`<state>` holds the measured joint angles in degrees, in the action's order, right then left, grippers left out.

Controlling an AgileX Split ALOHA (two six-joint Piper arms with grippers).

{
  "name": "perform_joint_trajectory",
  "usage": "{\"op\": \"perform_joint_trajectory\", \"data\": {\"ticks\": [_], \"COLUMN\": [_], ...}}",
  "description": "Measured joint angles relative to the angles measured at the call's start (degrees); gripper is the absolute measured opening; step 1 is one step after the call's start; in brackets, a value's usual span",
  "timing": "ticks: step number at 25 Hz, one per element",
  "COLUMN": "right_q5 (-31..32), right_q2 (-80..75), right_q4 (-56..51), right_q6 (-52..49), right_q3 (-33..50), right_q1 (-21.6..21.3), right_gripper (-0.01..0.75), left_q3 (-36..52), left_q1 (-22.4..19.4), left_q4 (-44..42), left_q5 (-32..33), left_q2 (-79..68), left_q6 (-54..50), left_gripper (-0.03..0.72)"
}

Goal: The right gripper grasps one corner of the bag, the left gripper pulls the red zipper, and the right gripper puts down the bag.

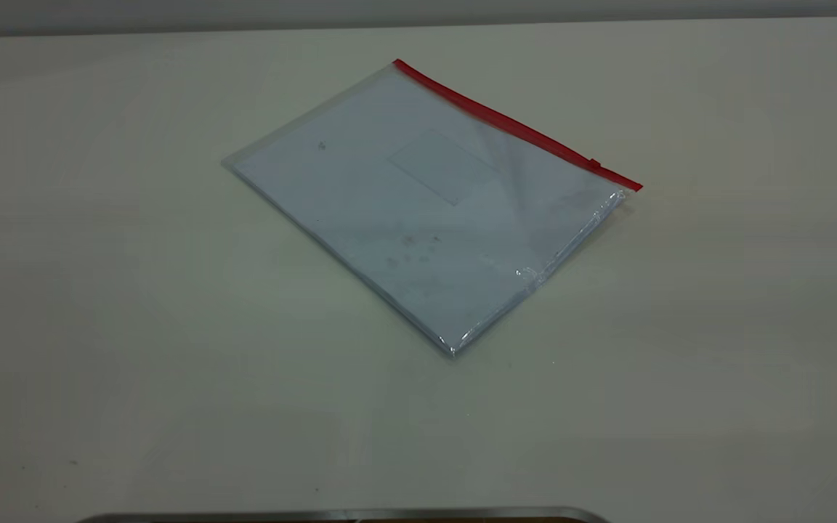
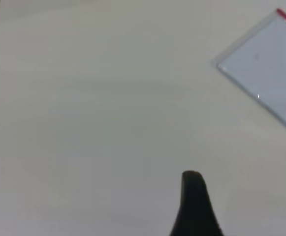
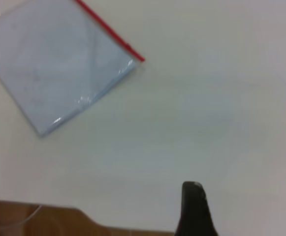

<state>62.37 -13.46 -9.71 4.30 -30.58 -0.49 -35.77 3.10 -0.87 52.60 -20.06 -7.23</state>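
Note:
The bag (image 1: 426, 203), a clear pouch with white sheets inside, lies flat on the white table, turned at an angle. The red zipper (image 1: 513, 123) runs along its far edge, and the small slider tab (image 1: 595, 164) sits near the right end. The corner of the bag (image 1: 633, 187) at that end rests on the table. Neither gripper shows in the exterior view. Only a black tip of my left gripper (image 2: 194, 196) shows, far from the bag (image 2: 266, 64). Only a black tip of my right gripper (image 3: 194, 206) shows, well away from the bag (image 3: 59, 64) and its red zipper (image 3: 108, 32).
The white table (image 1: 135, 327) spreads all round the bag. A dark metal edge (image 1: 346, 514) shows at the near side of the exterior view. The table's edge, with brown floor beyond (image 3: 34, 221), shows in the right wrist view.

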Motion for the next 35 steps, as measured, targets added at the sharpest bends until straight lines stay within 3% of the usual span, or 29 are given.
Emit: {"op": "perform_joint_trajectory", "data": {"ticks": [7, 11, 15, 20, 26, 30, 35], "right_q5": [-13.67, -20.15, -24.73, -29.79, -35.45, -37.94, -38.70], "right_q2": [-20.08, -30.61, -40.75, -53.79, -70.27, -80.28, -92.09], "right_q4": [-1.99, -5.21, -10.26, -18.03, -32.29, -45.46, -67.21], "right_q6": [0.93, 1.42, 5.97, 14.03, 29.65, 43.84, 66.18], "right_q3": [-1.55, -1.55, -1.62, -1.63, -1.84, -2.17, -4.67], "right_q1": [0.00, 0.00, 0.00, 0.00, 0.00, 0.00, 0.00], "right_gripper": [0.570, 0.570, 0.570, 0.570, 0.570, 0.570, 0.570], "left_q3": [-4.91, -8.33, -12.99, -19.76, -28.03, -32.64, -36.61], "left_q1": [0.00, 0.00, 0.00, 0.00, 0.00, 0.00, 0.00], "left_q4": [7.96, 12.87, 20.97, 34.39, 48.08, 49.95, 50.21], "left_q5": [-13.96, -21.81, -25.59, -25.79, -19.01, -14.29, -13.77], "left_q2": [-24.59, -38.04, -50.45, -65.91, -80.17, -86.34, -90.41], "left_q6": [2.70, 9.61, 22.13, 43.31, 64.22, 70.68, 71.57], "left_gripper": [0.580, 0.580, 0.580, 0.580, 0.580, 0.580, 0.580]}}
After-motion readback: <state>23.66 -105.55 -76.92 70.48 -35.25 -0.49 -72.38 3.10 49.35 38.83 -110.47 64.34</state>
